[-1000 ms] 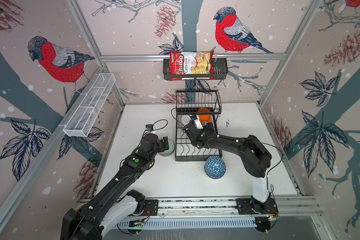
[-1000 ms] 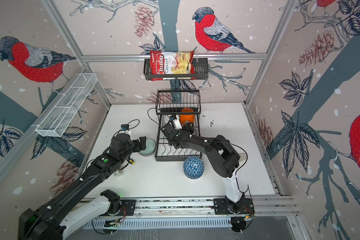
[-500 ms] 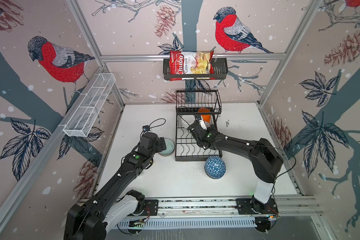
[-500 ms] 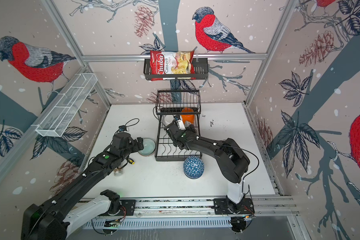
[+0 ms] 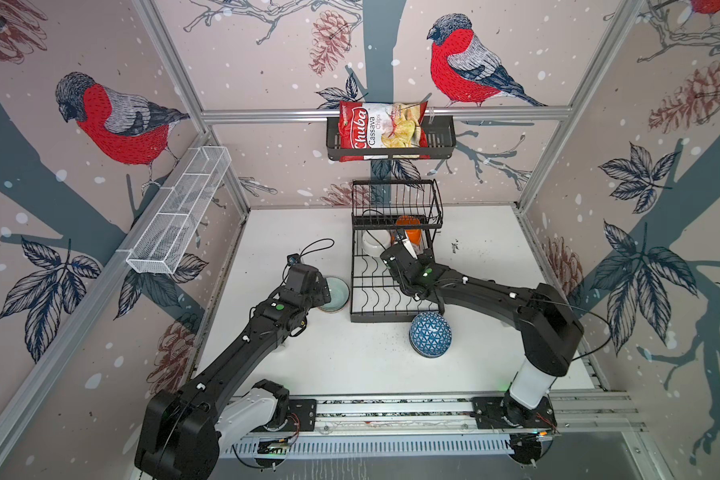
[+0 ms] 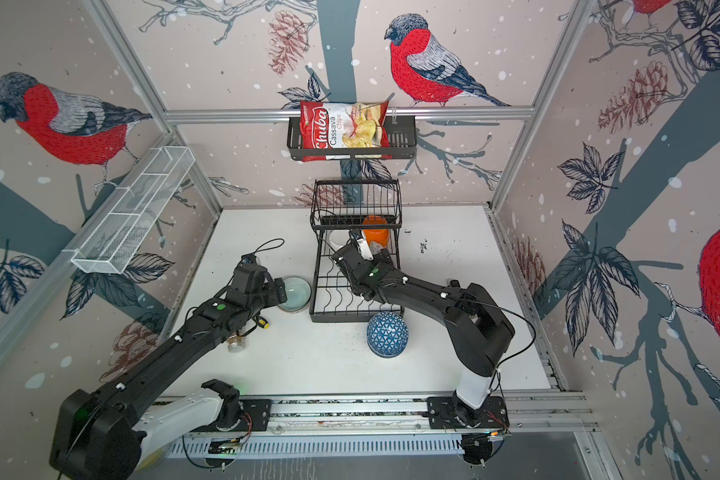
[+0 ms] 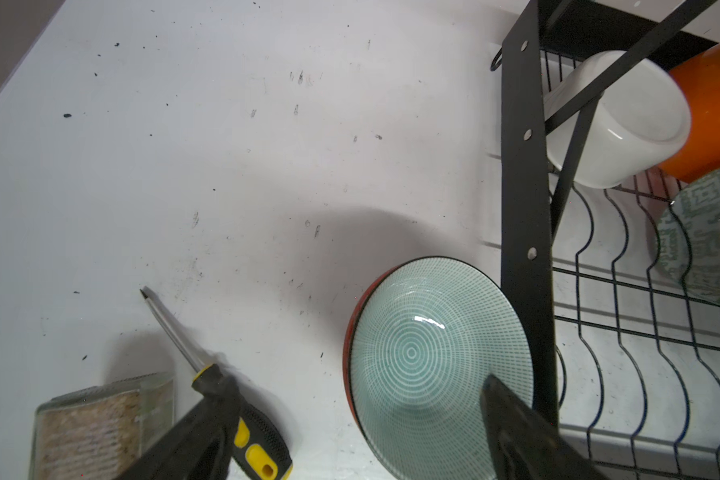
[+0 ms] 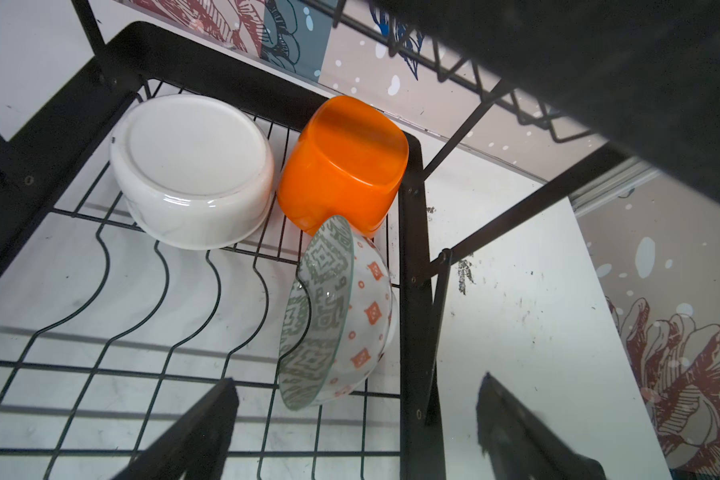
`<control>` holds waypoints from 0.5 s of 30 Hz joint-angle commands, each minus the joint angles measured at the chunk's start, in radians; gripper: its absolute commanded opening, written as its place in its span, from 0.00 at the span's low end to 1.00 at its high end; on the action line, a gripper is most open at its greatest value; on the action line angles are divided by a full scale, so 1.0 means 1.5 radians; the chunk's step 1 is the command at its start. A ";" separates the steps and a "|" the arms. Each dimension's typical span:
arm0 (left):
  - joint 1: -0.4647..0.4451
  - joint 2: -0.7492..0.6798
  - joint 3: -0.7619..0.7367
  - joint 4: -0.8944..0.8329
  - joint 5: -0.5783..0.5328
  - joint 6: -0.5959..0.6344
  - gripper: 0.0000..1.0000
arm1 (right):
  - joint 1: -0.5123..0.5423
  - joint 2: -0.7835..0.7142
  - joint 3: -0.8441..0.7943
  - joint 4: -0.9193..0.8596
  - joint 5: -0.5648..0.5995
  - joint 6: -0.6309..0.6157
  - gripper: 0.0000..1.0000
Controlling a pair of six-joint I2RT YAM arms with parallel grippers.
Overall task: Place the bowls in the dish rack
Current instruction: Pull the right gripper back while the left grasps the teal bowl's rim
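Scuffed white bench (image 5: 350, 365), bird wallpaper (image 5: 113, 120). Left claw (image 7: 350, 395) and right claw (image 8: 356, 380) are wide; just ahead of the right claw, the patterned bowl (image 8: 337, 316) stands on edge in the rack (image 8: 412, 270).

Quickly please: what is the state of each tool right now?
Left tool: open, holding nothing.
Right tool: open, holding nothing.

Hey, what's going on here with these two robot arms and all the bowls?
Bowls are being loaded into the black dish rack. Three are in it: a white bowl and an orange bowl upside down, and a patterned bowl on edge. The right gripper is open close to the patterned bowl and holds nothing. The left gripper, also open, hovers at a green bowl beside the rack. A blue bowl lies upside down in front of it.
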State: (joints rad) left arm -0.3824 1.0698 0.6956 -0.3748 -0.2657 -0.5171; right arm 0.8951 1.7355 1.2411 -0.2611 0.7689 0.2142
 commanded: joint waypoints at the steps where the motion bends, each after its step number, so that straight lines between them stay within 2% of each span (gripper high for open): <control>1: 0.002 0.010 0.008 -0.025 -0.015 0.000 0.88 | 0.001 -0.022 -0.009 0.011 -0.044 0.008 0.90; 11: 0.004 0.049 0.021 -0.060 -0.046 -0.008 0.80 | 0.000 -0.136 -0.081 0.034 -0.184 0.005 0.90; 15: 0.005 0.075 0.028 -0.061 -0.047 -0.012 0.72 | 0.001 -0.182 -0.106 0.049 -0.231 0.000 0.90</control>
State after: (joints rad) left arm -0.3775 1.1660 0.7246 -0.4438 -0.3172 -0.5240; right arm 0.8951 1.4929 1.0958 -0.2314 0.5003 0.2138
